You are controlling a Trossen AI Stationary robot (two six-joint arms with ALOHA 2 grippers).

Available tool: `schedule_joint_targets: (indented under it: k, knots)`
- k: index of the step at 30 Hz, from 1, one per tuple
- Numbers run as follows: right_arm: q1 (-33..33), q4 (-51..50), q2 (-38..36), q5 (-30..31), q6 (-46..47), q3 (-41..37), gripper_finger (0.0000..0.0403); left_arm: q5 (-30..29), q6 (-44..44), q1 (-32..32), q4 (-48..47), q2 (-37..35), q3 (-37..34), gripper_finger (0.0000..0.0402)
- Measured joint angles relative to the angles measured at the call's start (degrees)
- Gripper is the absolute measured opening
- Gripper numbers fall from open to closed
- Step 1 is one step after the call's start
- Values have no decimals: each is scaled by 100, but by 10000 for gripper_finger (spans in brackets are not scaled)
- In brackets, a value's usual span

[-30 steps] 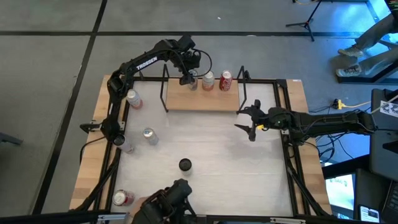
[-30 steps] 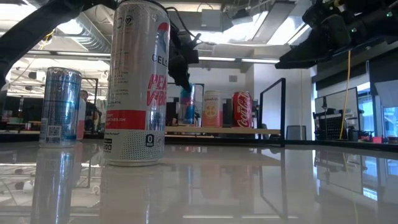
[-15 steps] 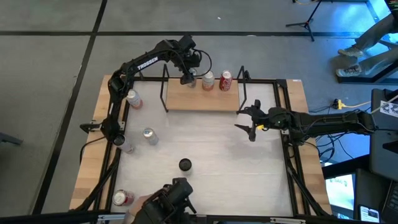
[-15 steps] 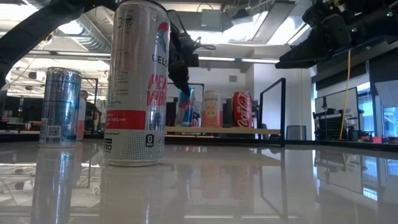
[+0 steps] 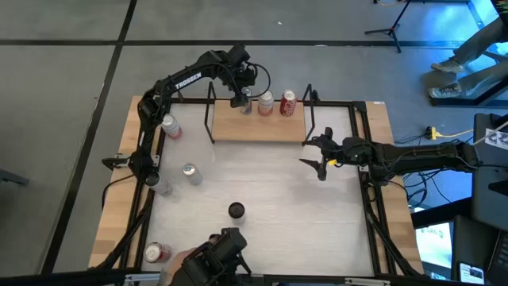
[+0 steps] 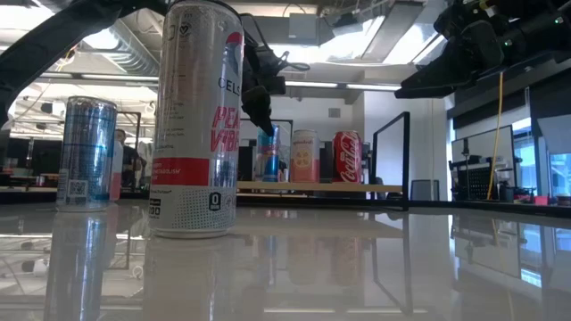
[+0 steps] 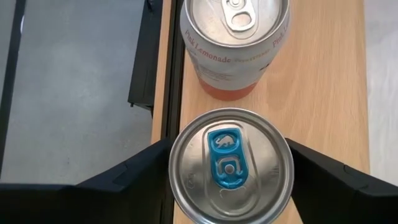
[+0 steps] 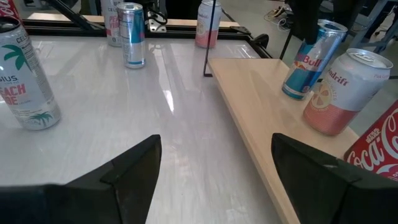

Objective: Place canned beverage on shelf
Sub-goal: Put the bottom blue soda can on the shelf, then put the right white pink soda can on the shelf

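Bright overhead ceiling lights glare off the glossy white table (image 6: 357, 267), mirroring the cans sharply.

shelf (image 7: 329, 81): pale matt wood, visible grain | blue-tab can (image 7: 230, 165): brushed shiny metal lid | worktop (image 8: 143, 118): glossy white, reflective | fingers (image 7: 336, 180): matt black plastic

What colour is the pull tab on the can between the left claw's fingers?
Blue, on a silver lid: the pull tab shows best in the left wrist view.

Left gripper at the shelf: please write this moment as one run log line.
left gripper: around blue-tab can, fingers apart | can: upright on shelf, beside pink can | right gripper: open, waiting over table
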Motion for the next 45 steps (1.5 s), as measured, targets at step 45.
schedule_joint_targets:
  k: [45]
  knots:
    - [1,170,-2,-3,0,0,301,-820,-2812,-2210,-2019,-1931,11,320]
